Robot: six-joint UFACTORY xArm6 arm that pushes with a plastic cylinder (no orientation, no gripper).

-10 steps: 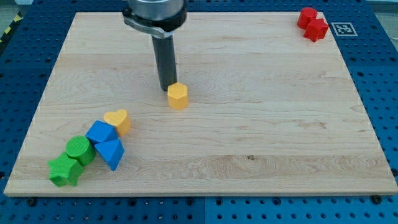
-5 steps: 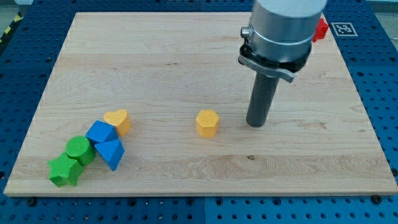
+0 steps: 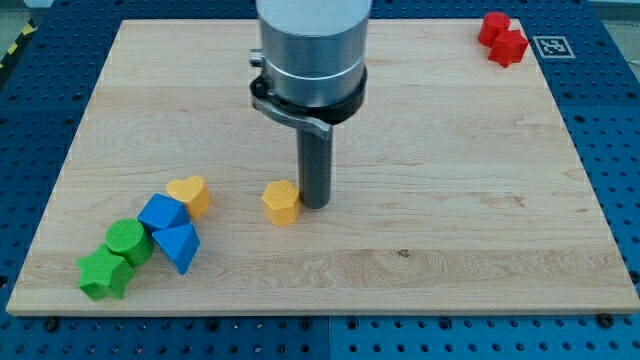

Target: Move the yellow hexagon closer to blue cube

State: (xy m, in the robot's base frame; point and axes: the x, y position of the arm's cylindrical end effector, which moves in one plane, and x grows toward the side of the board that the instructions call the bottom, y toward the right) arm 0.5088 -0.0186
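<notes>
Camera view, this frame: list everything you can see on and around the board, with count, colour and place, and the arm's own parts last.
Yellow hexagon: 1, yellow, centre-left of the board.
Yellow heart: 1, yellow, to the view's left of the hexagon, touching the blue cube.
Blue cube: 1, blue, lower left cluster.
Blue wedge-like block: 1, blue, just below the cube.
Green cylinder: 1, green, left of the blue blocks.
Green star: 1, green, lowest left of the cluster.
Red blocks: 2, red, top right corner, touching; shapes unclear.
Wooden board: 1, light wood, on a blue perforated table.
Marker tag: 1, black and white, right of the red blocks.
My tip: 1, dark rod, right against the hexagon's right side.
</notes>
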